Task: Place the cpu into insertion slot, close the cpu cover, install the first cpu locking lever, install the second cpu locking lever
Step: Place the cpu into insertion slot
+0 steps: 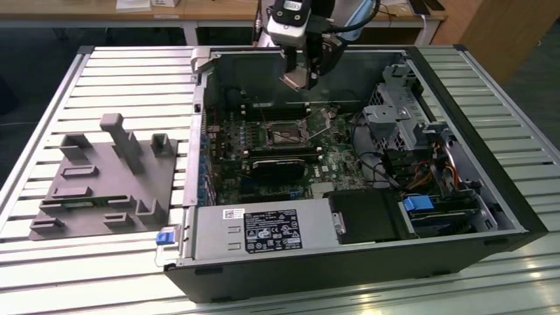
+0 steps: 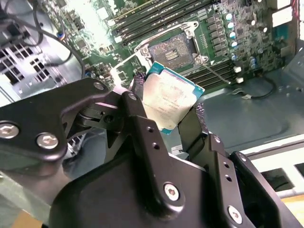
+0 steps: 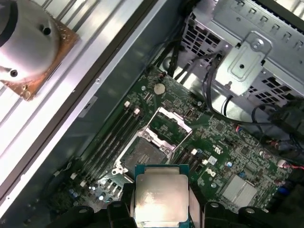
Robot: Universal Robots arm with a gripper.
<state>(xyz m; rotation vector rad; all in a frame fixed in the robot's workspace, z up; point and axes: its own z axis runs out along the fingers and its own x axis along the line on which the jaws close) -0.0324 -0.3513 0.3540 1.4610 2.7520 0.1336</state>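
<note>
My gripper [image 1: 300, 80] hangs over the far part of the open computer case and is shut on the cpu [image 2: 168, 99], a flat square chip with a dull silver top and green edge. One black finger [image 2: 137, 90] presses on each of two opposite edges. In the first wrist view the cpu [image 3: 161, 197] is apart from the insertion slot [image 3: 142, 154], a dark square socket on the green board. The insertion slot [image 2: 173, 47] lies bare. The cpu cover [image 3: 168, 124], a thin silver frame, stands swung open beside it. A thin lever [image 2: 216, 73] sticks out next to the socket.
The case holds a power supply [image 1: 262, 230] at the front, a metal drive cage [image 1: 402, 118] with cables on the exterior view's right, and a black block [image 1: 280, 164] below the socket. A grey fixture [image 1: 105, 174] sits on the slatted table at the exterior view's left.
</note>
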